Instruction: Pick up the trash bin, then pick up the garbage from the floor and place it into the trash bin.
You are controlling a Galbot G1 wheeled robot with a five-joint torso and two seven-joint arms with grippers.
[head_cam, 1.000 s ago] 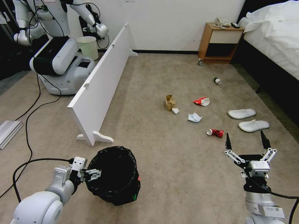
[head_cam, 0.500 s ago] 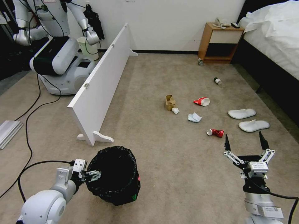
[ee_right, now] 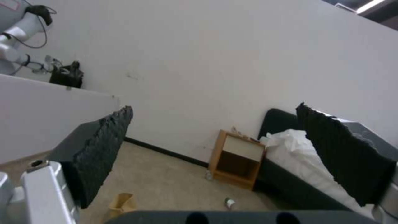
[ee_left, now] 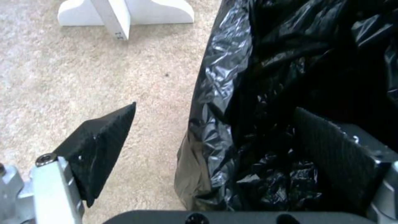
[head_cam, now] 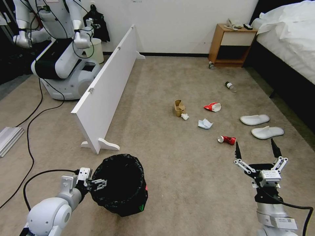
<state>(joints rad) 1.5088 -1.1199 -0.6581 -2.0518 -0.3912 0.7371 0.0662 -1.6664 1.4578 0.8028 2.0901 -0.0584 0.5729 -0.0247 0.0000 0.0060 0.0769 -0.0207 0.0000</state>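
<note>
One claw point(head_cam: 98, 183) astride trash bin point(head_cam: 119, 186) rim

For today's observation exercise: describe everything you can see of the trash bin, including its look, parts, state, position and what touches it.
The trash bin is small and round, and a crinkly, glossy black plastic bag lines it and drapes over its rim, hiding most of the wall. It stands upright and open-topped on the beige carpet, near the foot of the white panel. The left gripper straddles its rim, open: one finger inside the bag, the other outside, clear of it.
</note>
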